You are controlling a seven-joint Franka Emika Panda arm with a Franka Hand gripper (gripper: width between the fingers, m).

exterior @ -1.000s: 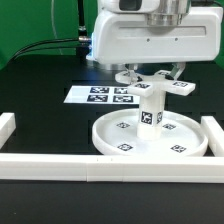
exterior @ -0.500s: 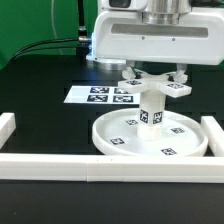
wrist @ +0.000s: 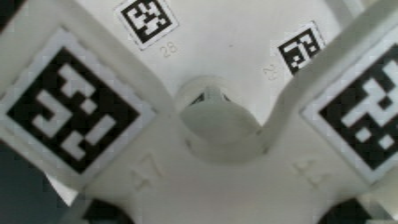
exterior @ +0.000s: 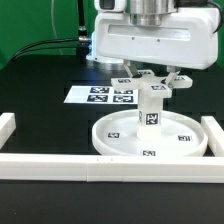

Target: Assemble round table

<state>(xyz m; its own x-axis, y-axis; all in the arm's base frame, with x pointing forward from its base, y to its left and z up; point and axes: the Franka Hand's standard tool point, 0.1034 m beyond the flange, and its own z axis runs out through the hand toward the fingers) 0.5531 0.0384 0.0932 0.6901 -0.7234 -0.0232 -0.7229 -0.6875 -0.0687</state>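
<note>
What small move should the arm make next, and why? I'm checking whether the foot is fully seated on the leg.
Probably opening the gripper to release the foot. The cross-shaped foot sits atop the upright leg, which stands on the disc. The tags have shifted over the last second, so it seems to have just been turned. Whether the foot is tight cannot be told.

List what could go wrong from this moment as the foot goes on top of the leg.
1. The cross-shaped foot sits atop the leg; if it is not square to the leg, it may bind or tip.
2. The leg stands upright in the disc; side force from the gripper might shift the disc toward the border rail.
3. The gripper's fingers hold the foot, but how firmly cannot be judged.
</note>
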